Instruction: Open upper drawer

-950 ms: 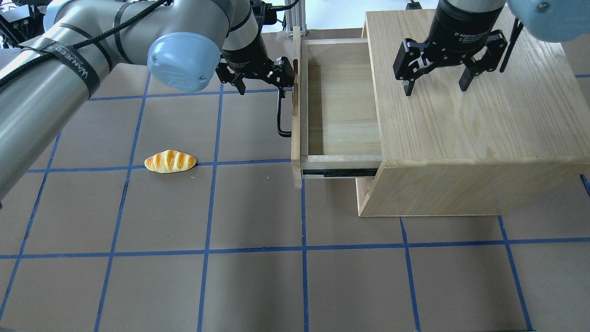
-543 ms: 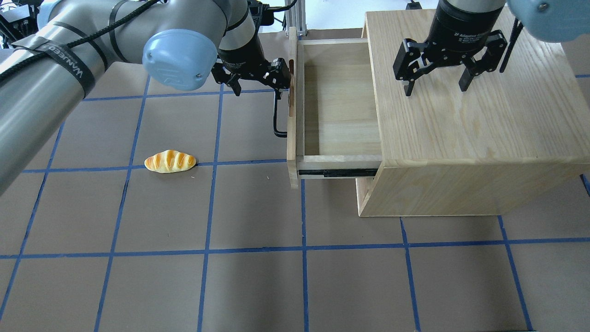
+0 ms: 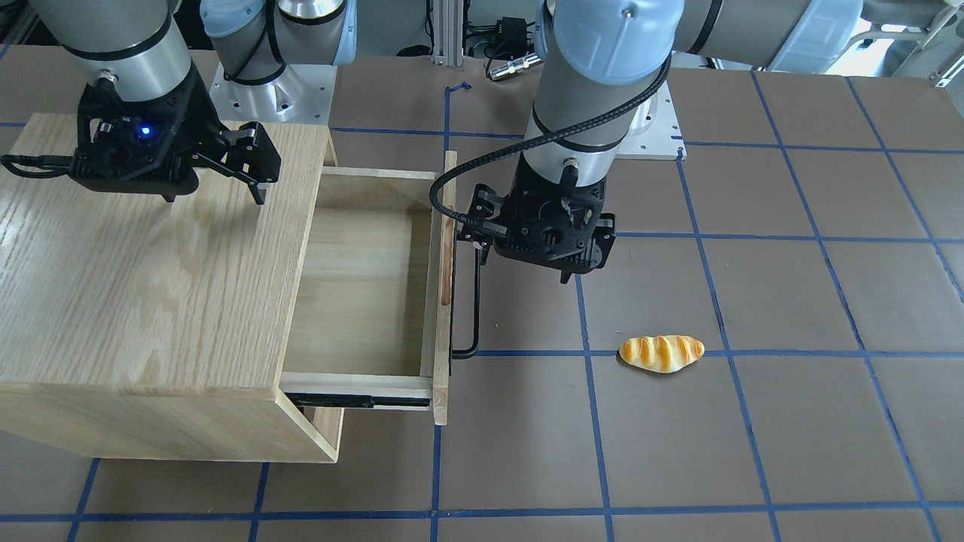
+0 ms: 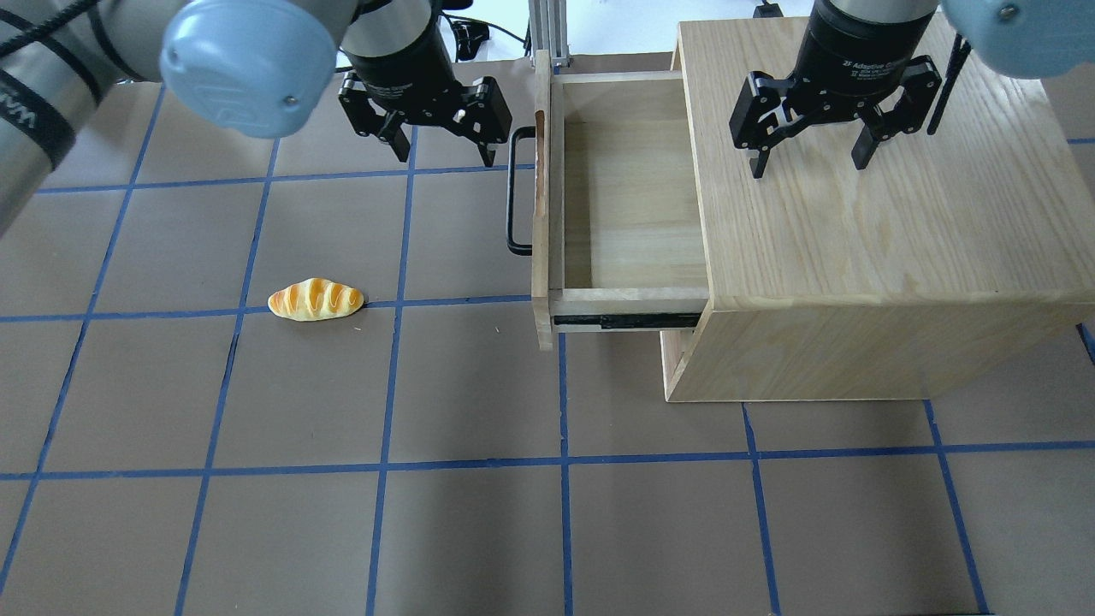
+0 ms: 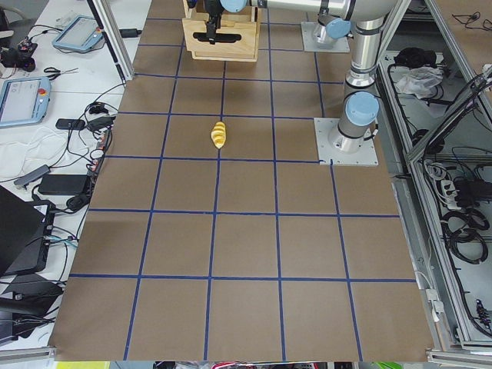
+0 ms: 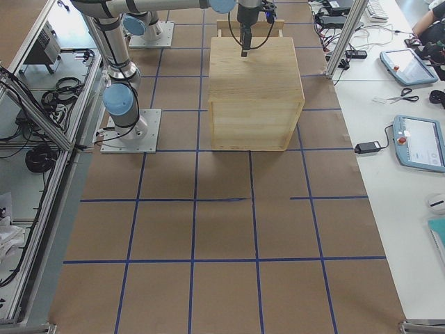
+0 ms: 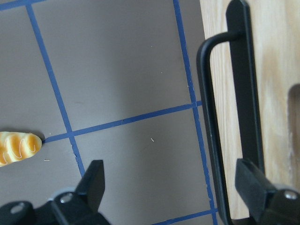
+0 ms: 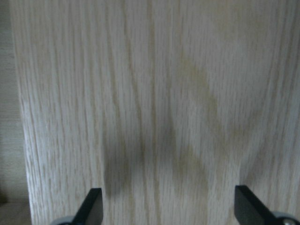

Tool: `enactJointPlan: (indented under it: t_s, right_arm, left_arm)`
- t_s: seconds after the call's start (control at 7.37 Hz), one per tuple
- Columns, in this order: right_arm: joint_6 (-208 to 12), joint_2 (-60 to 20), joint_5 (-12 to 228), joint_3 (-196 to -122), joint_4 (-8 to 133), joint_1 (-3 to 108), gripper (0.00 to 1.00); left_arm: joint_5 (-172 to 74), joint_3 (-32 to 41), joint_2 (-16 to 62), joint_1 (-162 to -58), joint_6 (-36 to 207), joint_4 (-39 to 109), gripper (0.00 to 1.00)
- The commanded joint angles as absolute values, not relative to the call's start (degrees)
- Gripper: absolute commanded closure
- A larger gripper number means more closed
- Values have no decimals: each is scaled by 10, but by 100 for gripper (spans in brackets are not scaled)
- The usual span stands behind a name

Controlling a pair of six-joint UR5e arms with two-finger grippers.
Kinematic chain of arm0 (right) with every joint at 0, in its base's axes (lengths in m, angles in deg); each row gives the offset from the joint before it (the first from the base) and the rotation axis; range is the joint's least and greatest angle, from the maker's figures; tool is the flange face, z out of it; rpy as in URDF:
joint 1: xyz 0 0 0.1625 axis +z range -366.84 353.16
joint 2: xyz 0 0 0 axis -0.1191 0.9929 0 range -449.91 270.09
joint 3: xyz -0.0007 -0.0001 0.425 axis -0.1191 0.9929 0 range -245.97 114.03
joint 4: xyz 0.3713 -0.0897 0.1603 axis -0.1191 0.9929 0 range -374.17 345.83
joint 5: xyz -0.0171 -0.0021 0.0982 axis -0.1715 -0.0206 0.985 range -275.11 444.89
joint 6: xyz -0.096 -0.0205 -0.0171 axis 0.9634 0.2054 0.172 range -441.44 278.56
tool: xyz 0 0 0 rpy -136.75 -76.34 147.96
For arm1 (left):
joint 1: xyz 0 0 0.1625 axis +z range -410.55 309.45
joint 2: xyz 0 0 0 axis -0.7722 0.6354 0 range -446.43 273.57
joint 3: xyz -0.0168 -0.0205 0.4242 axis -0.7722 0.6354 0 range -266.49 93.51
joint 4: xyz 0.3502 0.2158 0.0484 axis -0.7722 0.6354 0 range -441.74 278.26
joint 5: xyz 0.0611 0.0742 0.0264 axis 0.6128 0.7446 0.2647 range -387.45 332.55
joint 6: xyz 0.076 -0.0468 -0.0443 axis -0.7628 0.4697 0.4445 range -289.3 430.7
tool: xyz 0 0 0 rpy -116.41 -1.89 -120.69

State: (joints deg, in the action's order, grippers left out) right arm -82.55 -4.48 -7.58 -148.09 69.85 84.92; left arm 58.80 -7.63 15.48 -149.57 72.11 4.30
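1. I see the upper drawer pulled out of the cabinet at upper centre of the overhead view. Its front edge faces open table on the left.
2. The left gripper is spread and holds nothing, just left of the handle. The right gripper hangs spread over the cabinet top.
3. Half a second ago the left gripper sat at the handle; it has since backed off. The drawer has not moved.

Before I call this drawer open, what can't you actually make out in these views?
1. Rear of the upper drawer: covered by the cabinet top in the overhead and front-facing views.
2. Cabinet front below the drawer: hidden under it in those views; tiny in exterior left.
3. Drawer in exterior right: mostly behind the cabinet.
4. Whether the right gripper touches the cabinet top: all close views look down on it.
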Motion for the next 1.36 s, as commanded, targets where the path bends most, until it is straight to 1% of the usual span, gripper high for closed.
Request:
enactJointPlan:
  t_s: [0.0, 0.27, 0.41, 0.81, 1.22]
  right_arm:
    - [-825, -45, -76, -1481, 698, 849, 0]
    - [-825, -45, -76, -1481, 698, 849, 0]
    - [-825, -45, -76, -1481, 698, 849, 0]
    - [-825, -45, -76, -1481, 698, 849, 0]
    - [-826, -45, -76, -1481, 698, 849, 0]
  left_arm:
    - [597, -76, 115, -1432, 717, 125, 0]
    - [609, -61, 89, -1379, 712, 135, 0]
    - [609, -57, 77, -1369, 702, 144, 0]
    - [656, -24, 53, -1365, 697, 146, 0]
    - [655, -16, 45, -1365, 693, 147, 0]
